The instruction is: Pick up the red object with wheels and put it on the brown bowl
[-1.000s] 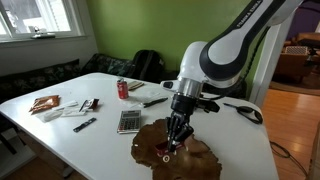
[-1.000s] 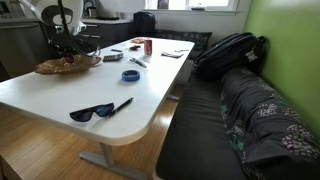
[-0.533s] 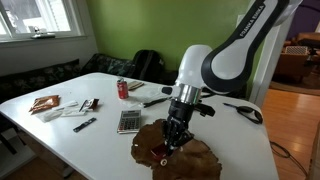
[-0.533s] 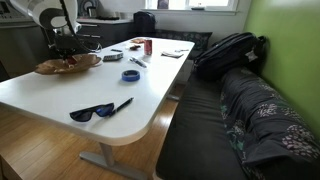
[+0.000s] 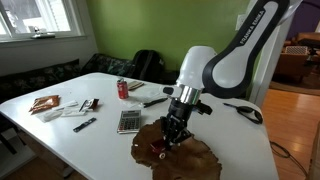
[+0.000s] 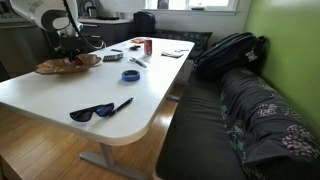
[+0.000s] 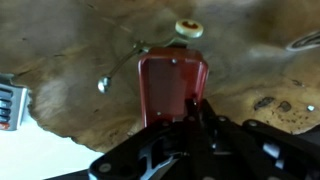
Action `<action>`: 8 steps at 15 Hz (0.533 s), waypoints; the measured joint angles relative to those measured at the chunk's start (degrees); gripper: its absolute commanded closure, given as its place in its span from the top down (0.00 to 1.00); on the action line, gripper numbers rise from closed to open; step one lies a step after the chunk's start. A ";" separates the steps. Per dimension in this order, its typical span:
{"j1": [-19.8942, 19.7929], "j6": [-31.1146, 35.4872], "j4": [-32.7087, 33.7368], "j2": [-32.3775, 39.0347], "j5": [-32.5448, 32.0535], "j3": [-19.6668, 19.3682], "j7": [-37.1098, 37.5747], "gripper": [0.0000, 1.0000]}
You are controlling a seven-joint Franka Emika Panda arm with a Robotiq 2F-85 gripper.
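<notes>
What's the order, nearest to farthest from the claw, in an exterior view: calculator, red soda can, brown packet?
Measured from the claw, which is over the brown bowl:
1. Calculator, just beside the bowl's rim.
2. Red soda can, farther back, past the calculator.
3. Brown packet, far toward the picture's left edge.

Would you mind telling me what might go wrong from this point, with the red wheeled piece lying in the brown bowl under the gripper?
1. The red object with wheels lies right at the fingertips of the gripper in the wrist view. Whether it is released is unclear, so lifting might drag it along.
2. It has wheels and the brown bowl is shallow, so a nudge might roll it toward the wavy rim.
</notes>
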 measured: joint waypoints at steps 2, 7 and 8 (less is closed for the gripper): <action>1.16 0.00 -0.02 -0.55 0.00 -1.40 0.00 0.60; 1.54 7.59 -0.28 -0.41 0.00 -0.38 -0.18 0.97; 1.15 10.79 -0.38 -0.04 -0.11 0.60 -0.19 0.99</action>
